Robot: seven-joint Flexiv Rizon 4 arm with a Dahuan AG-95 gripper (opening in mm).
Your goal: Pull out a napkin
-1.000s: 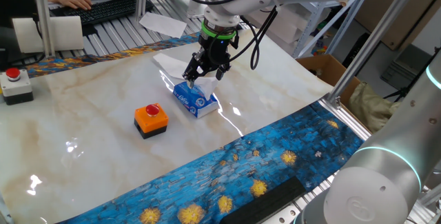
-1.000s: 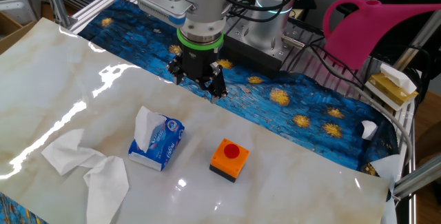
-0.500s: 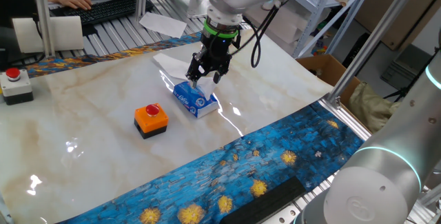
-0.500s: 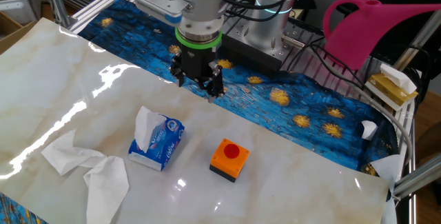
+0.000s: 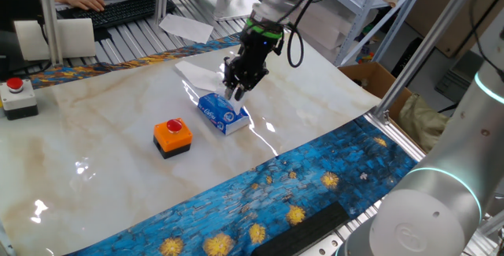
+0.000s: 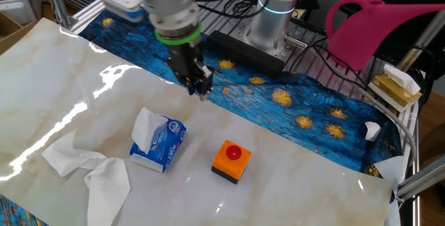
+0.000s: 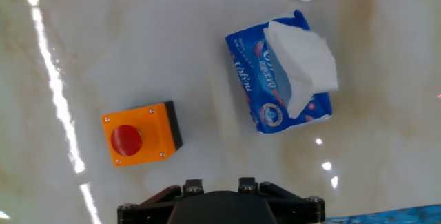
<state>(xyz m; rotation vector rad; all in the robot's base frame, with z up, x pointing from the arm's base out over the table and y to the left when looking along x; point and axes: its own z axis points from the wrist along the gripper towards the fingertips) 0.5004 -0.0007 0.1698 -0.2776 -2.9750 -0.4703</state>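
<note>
A small blue carton (image 5: 223, 113) lies on the marble table. A white napkin (image 7: 303, 62) sticks up out of its top slot, also seen in the other fixed view (image 6: 146, 125). My gripper (image 5: 236, 90) hangs above the table just beyond the carton, touching nothing. In the other fixed view my gripper (image 6: 201, 90) is up and to the right of the carton (image 6: 160, 144). In the hand view only the fingertips (image 7: 193, 185) show at the bottom edge, set apart with nothing between them; the carton (image 7: 265, 89) lies ahead to the right.
An orange box with a red button (image 5: 172, 136) sits beside the carton, also in the hand view (image 7: 141, 133). Loose crumpled tissues (image 6: 90, 167) lie on the table past the carton. A blue starry cloth (image 6: 292, 104) lines the table edge. A pink watering can (image 6: 368, 24) stands behind.
The arm has swung and the wrist has turned; in the other fixed view the gripper has shifted a little left. The carton, napkin and orange box have not moved.
</note>
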